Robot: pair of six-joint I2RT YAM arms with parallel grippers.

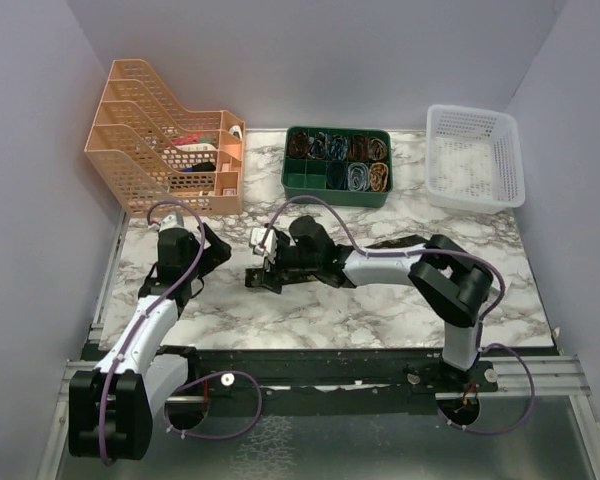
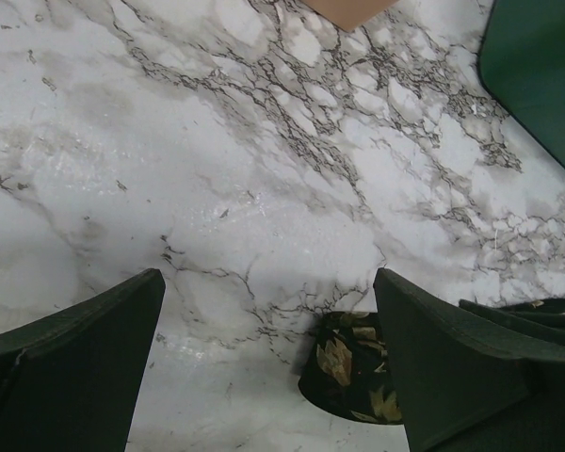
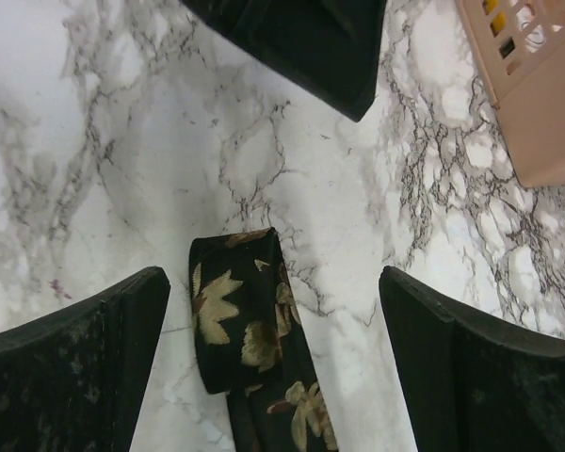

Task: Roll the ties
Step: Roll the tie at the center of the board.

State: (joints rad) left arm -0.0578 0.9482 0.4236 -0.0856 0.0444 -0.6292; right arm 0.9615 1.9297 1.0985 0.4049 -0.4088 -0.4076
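Note:
The black tie with tan-gold leaf flecks lies flat on the marble table (image 1: 310, 310). Its narrow end is folded back on itself and sits between my right gripper's fingers in the right wrist view (image 3: 243, 330). In the top view the tie (image 1: 395, 244) runs under my right arm. My right gripper (image 1: 263, 272) (image 3: 273, 282) is open, low over the folded end and not touching it. My left gripper (image 1: 215, 255) (image 2: 268, 282) is open and empty, just left of the tie end (image 2: 350, 377), which shows beside its right finger (image 2: 461, 367).
An orange mesh file organiser (image 1: 170, 140) stands at the back left. A green tray (image 1: 337, 163) of rolled ties is at the back middle; its corner shows in the left wrist view (image 2: 541, 66). A white basket (image 1: 473, 155) is at the back right.

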